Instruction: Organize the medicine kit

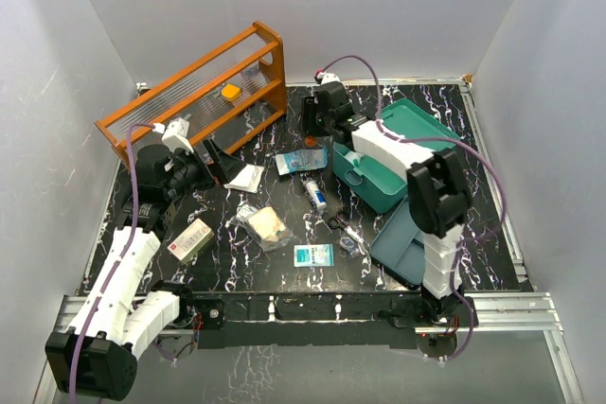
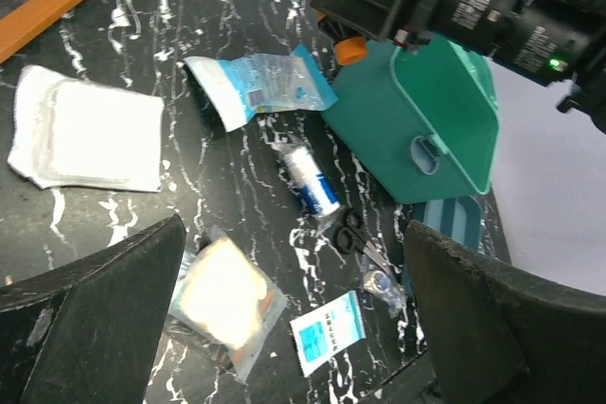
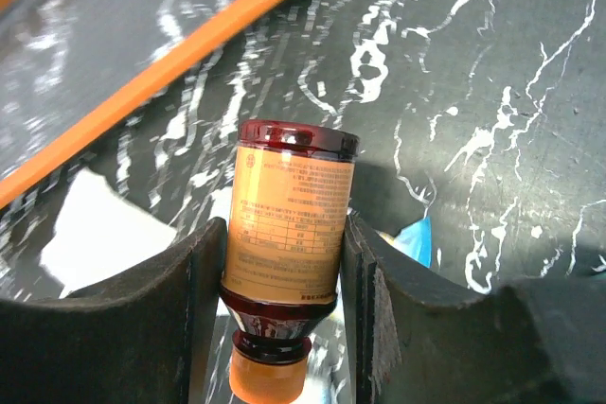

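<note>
Right wrist view: the right claw (image 3: 284, 262) clamps an orange-capped amber bottle (image 3: 292, 201) over the marbled desk (image 3: 473, 63); the left claw (image 2: 294, 234) gapes wide, empty, near the orange wooden rack.

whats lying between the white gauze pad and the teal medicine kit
A blue and clear plastic packet lies between the white gauze pad and the medicine kit. The left wrist view shows it most clearly, and the top view shows it too.

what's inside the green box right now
The part of the green box that shows looks empty, just bare floor. The right arm crosses above it and hides the rest. The brown bottle is outside it, gripped in the right hand.
</note>
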Motion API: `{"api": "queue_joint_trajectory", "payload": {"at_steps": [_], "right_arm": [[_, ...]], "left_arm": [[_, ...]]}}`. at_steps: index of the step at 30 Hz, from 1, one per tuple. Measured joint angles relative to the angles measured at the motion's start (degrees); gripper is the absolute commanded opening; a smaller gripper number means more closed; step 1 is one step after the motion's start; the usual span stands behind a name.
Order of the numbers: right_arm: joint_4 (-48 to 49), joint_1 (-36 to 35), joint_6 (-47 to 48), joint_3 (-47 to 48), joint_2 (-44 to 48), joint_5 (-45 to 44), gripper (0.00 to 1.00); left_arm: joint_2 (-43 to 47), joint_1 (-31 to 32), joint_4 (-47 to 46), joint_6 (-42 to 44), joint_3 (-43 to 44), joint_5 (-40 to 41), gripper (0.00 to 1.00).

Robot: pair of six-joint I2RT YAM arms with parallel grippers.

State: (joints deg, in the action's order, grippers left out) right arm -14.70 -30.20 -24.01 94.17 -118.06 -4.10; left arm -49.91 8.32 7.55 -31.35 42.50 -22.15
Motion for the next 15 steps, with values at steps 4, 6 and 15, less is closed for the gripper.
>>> {"api": "queue_joint_trajectory", "payload": {"at_steps": [4, 6, 15], "right_arm": [[3.43, 0.26, 3.98, -7.93, 11.41, 6.75, 0.35], [5.62, 0.33, 5.92, -12.63, 17.53, 10.49, 0.35], [8.41, 0.37, 10.38, -27.82, 35.58, 29.79, 0.35]], "left_arm": [[-1.55, 0.02, -0.20, -1.38, 2.60, -3.56, 0.99], [-2.75, 0.02, -1.03, -2.82, 3.85, -5.92, 0.99], [-8.87, 0.48, -12.39, -15.39, 4.61, -19.93, 0.99]]}}
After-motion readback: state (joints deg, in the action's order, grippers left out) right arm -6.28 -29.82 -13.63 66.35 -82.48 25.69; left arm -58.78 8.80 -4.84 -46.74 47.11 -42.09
